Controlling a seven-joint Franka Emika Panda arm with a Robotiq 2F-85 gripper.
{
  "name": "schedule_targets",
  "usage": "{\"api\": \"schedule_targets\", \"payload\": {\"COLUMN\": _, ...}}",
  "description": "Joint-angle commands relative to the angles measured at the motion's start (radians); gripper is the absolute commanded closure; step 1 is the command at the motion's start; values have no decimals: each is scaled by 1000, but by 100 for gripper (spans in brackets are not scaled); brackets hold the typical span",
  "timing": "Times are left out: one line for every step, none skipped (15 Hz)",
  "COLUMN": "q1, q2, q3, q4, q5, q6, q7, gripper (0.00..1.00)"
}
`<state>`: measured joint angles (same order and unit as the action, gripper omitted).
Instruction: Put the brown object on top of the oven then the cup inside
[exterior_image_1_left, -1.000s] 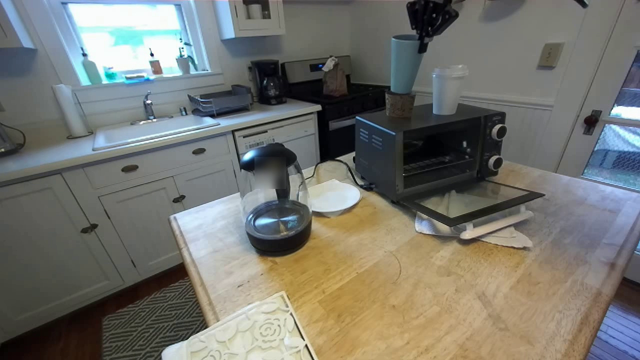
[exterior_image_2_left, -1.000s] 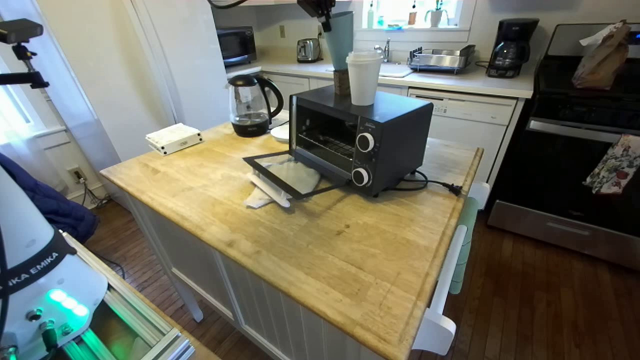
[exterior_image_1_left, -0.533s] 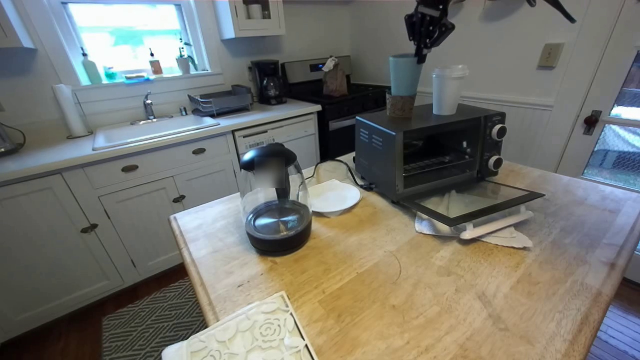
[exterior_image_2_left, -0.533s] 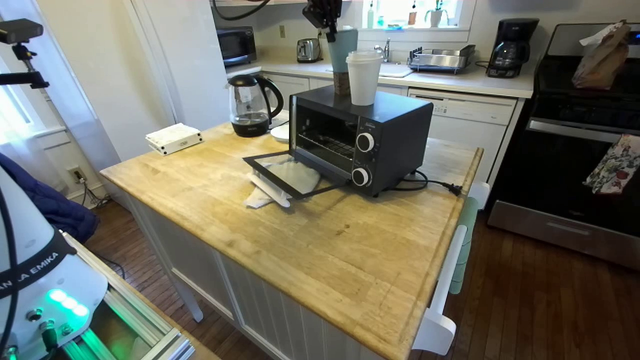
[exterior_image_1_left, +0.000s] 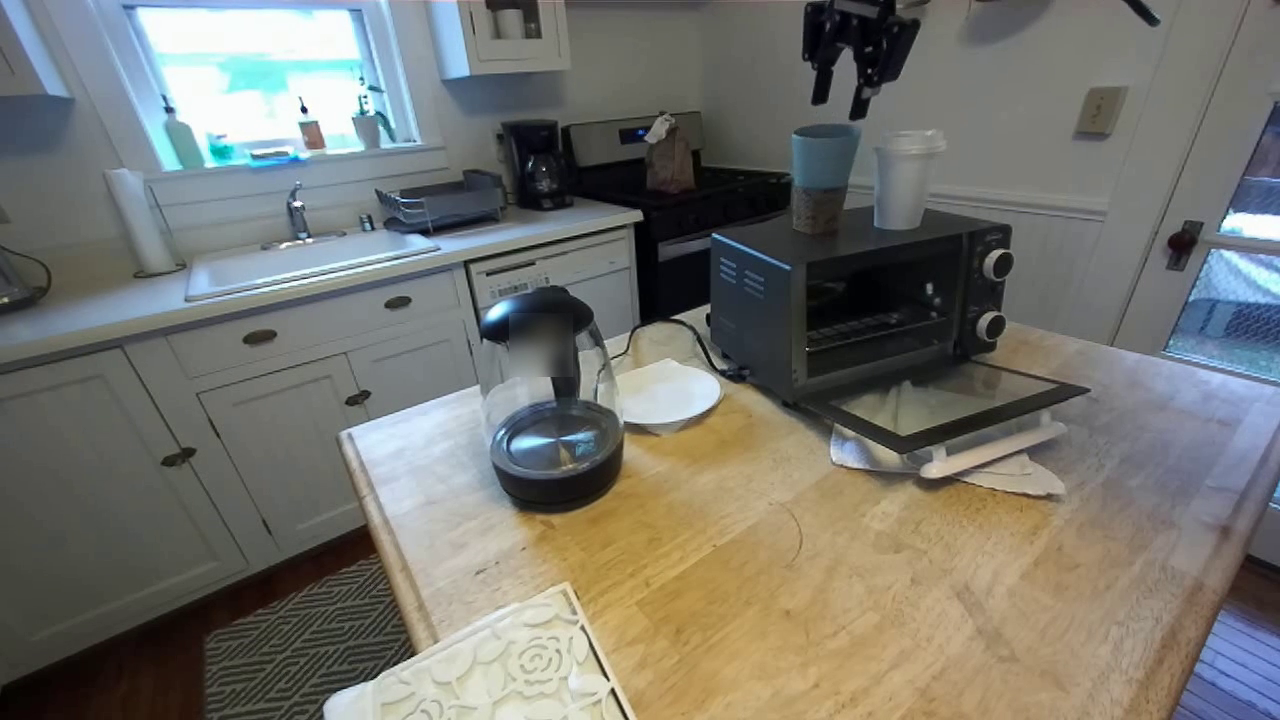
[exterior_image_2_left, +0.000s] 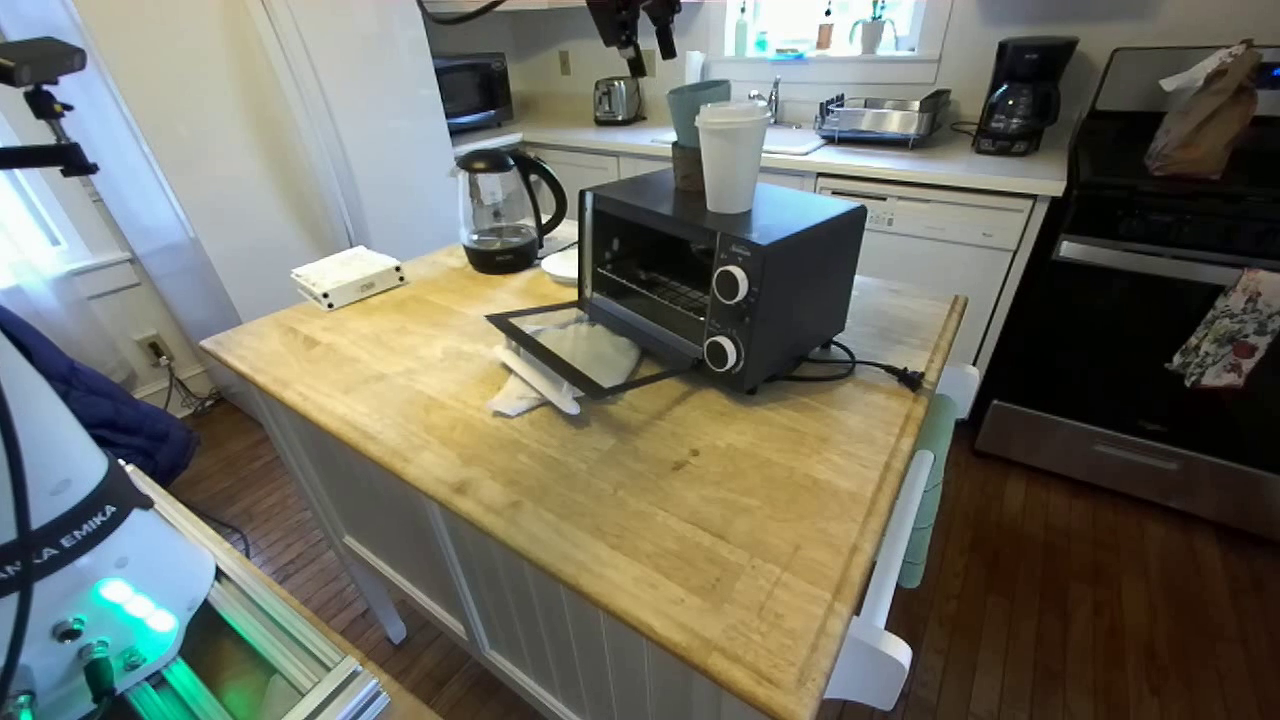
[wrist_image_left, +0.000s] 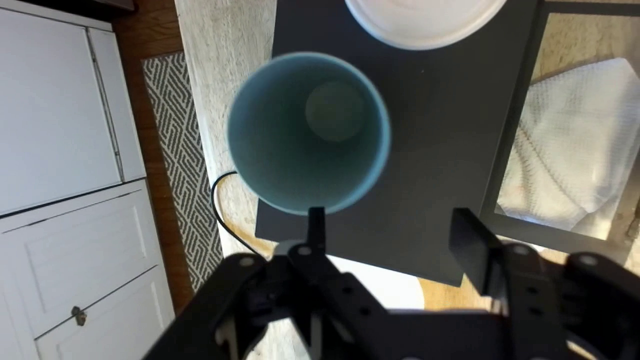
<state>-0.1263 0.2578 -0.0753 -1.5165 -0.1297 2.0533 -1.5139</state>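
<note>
On top of the oven (exterior_image_1_left: 752, 305) stands the brown object (exterior_image_1_left: 816, 212), with the lower part of the blue cup (exterior_image_1_left: 824, 158) down inside it. Seen from above in the wrist view, the blue cup (wrist_image_left: 295, 155) hides the brown object. A white lidded cup (exterior_image_2_left: 732, 160) is close beside them on the oven's top. Just above the blue cup's rim hangs my gripper (exterior_image_1_left: 840, 108), its jaws apart and holding nothing. In the wrist view one of its fingers (wrist_image_left: 316, 227) overlaps the near edge of that rim; contact cannot be judged.
The oven's glass door (exterior_image_1_left: 950, 400) lies folded down over a cloth (exterior_image_1_left: 1010, 475). A glass kettle (exterior_image_1_left: 555, 420) and a white plate (exterior_image_1_left: 668, 393) stand beside the oven on the wooden table (exterior_image_1_left: 700, 590). A white carved box (exterior_image_2_left: 350, 277) rests near the table's far end.
The blue cup has come down into the brown object and been let go. My gripper has opened. Blue cup, brown object and white cup have shifted slightly sideways.
</note>
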Motion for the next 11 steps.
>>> {"api": "schedule_targets", "payload": {"q1": 6, "q2": -67, "q3": 19, "q4": -7, "q5": 2, "q6": -35, "q7": 11, "gripper": 2}}
{"api": "schedule_targets", "payload": {"q1": 10, "q2": -87, "q3": 21, "q4": -16, "q5": -2, "q6": -34, "q7": 21, "gripper": 1}}
{"api": "schedule_targets", "payload": {"q1": 12, "q2": -105, "q3": 24, "q4": -21, "q5": 5, "q6": -39, "q7": 22, "gripper": 0}}
{"api": "schedule_targets", "payload": {"q1": 16, "q2": -129, "q3": 27, "q4": -31, "q5": 10, "q6": -42, "q7": 29, "gripper": 0}}
{"api": "schedule_targets", "payload": {"q1": 20, "q2": -161, "q3": 33, "q4": -52, "q5": 25, "q6": -38, "q7": 36, "gripper": 0}}
{"api": "schedule_targets", "payload": {"q1": 23, "q2": -185, "q3": 37, "q4": -66, "q5": 44, "q6": -34, "q7": 42, "gripper": 0}}
{"api": "schedule_targets", "payload": {"q1": 25, "q2": -223, "q3": 48, "q4": -96, "q5": 94, "q6": -23, "q7": 32, "gripper": 0}}
{"api": "schedule_targets", "payload": {"q1": 28, "q2": -254, "q3": 57, "q4": -123, "q5": 156, "q6": -10, "q7": 13, "gripper": 0}}
{"api": "schedule_targets", "payload": {"q1": 36, "q2": -293, "q3": 66, "q4": -162, "q5": 223, "q6": -1, "q7": -6, "gripper": 0}}
{"api": "schedule_targets", "payload": {"q1": 35, "q2": -194, "q3": 46, "q4": -50, "q5": 138, "q6": -32, "q7": 20, "gripper": 0}}
{"api": "schedule_targets", "payload": {"q1": 42, "q2": -214, "q3": 49, "q4": -62, "q5": 148, "q6": -33, "q7": 20, "gripper": 0}}
